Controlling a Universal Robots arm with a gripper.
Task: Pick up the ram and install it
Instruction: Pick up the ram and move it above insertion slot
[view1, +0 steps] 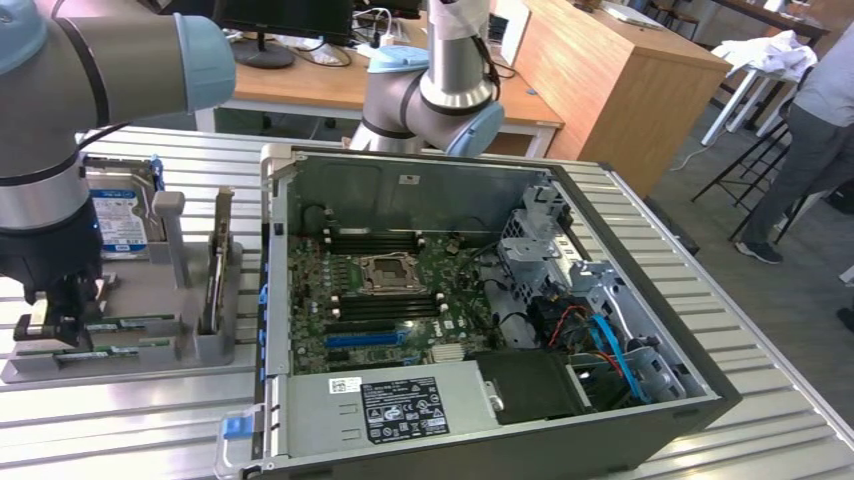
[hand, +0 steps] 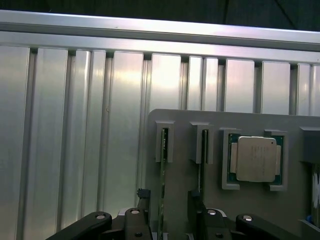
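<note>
gripper (hand: 168, 202) part open, gripping nothing, fingers (hand: 195, 205) either side of the ram (hand: 164, 165), ram upright on edge in the slot nearest the grey holder's (hand: 250, 120) edge, second stick (hand: 204, 160) in next slot, CPU (hand: 256, 158) beyond

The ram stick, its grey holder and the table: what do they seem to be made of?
The ram: thin green board seen edge-on, likely fibreglass laminate. The holder: matte grey without shine, probably plastic. The table: ribbed silvery slats with bright reflections, most likely aluminium.
</note>
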